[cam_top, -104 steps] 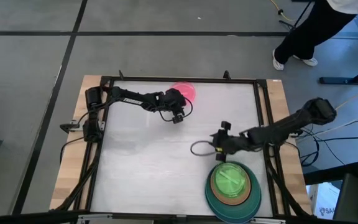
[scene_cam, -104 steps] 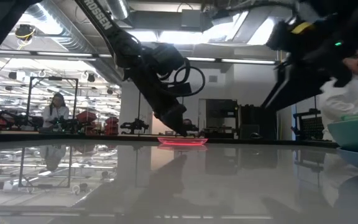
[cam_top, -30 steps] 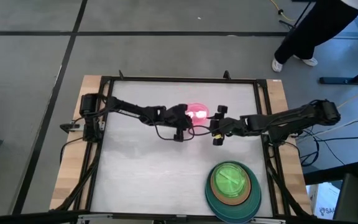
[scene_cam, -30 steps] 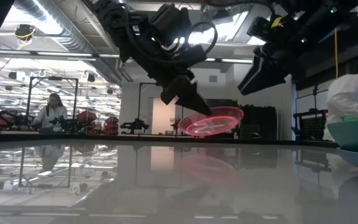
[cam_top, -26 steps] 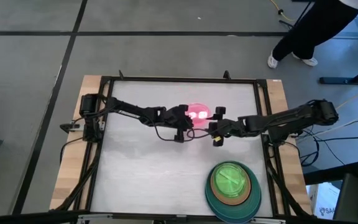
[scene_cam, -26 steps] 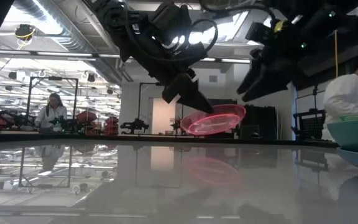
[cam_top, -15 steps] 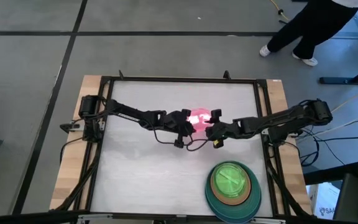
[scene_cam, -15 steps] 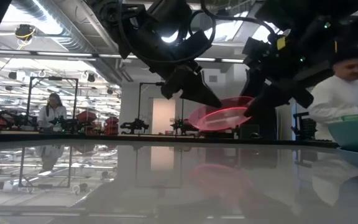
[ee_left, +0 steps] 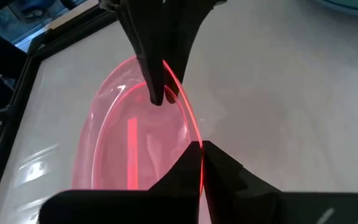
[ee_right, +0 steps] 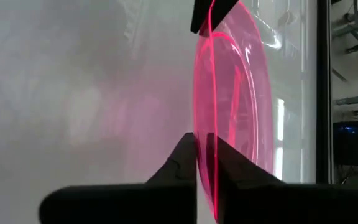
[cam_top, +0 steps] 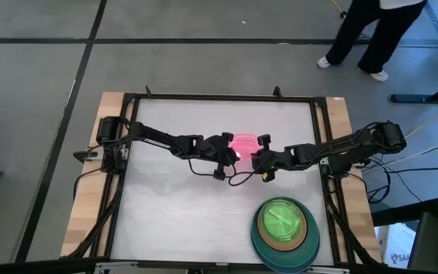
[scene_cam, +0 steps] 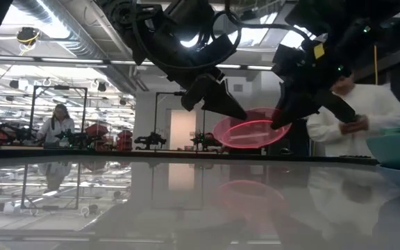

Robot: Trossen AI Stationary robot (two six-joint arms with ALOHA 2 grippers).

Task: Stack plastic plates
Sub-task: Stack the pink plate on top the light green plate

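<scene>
The small pink plate (cam_top: 243, 141) hangs in the air over the middle of the table, tilted, between both grippers; the low view shows the pink plate (scene_cam: 248, 130) clear of the tabletop. My left gripper (cam_top: 233, 151) is shut on its left rim, my right gripper (cam_top: 255, 156) on its right rim. Near the table's right near corner stands the stack (cam_top: 284, 228): bright green plates on top, a brown-orange one under them, dark teal at the bottom, resting on the table. My left gripper pinches the pink plate's left rim (ee_left: 194, 134) between its two fingers, coming slanting down from the table's left. The plate is lifted clear and tilted. My right gripper pinches the opposite rim (ee_right: 205, 127) between its two fingers, coming from the table's right; the plate spans between the two holds.
A black frame (cam_top: 219, 97) runs round the table. Cables (cam_top: 238, 176) loop below the grippers. The stack's teal rim (scene_cam: 398, 149) shows at the low view's right edge. A person (scene_cam: 356, 111) stands beyond the table; another person's legs (cam_top: 371, 30) show on the floor.
My left gripper has carried the lifted pink plate a little toward the table's right. My right gripper has moved toward the table's left, from apart from the plate up to its right rim, and has taken hold of it. The plate stays off the table, tilted.
</scene>
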